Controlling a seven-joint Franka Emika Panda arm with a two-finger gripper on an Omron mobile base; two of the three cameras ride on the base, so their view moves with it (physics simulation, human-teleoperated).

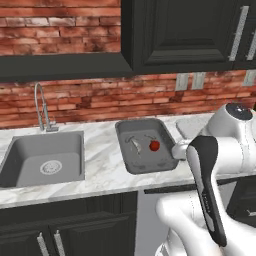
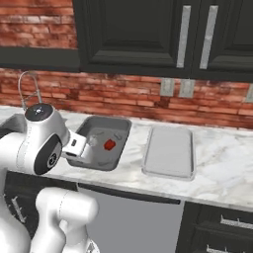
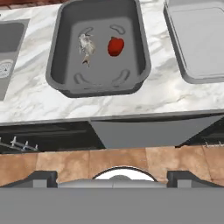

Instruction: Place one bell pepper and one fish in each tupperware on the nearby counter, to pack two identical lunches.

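A deep dark grey tupperware tub (image 3: 61, 48) sits on the white marble counter (image 3: 166, 94). Inside it lie a pale fish (image 3: 86, 47) on the left and a red bell pepper (image 3: 115, 46) beside it, apart. The same tub (image 1: 142, 123), fish (image 1: 135, 145) and pepper (image 1: 154, 145) show from the left base, and the tub (image 2: 106, 119) and pepper (image 2: 109, 144) from the right. To its right lies the shallow light grey tupperware tray (image 3: 201, 39) (image 2: 168, 150), holding nothing. My gripper (image 3: 113, 178) hangs open and empty, back from the counter's front edge, facing the tub.
A grey sink (image 1: 45, 157) with a tall faucet (image 1: 40, 107) lies left of the tub. Black cabinets with steel handles (image 2: 184, 37) hang above the brick wall. A grey appliance front (image 3: 153, 131) sits under the counter, with tan floor below.
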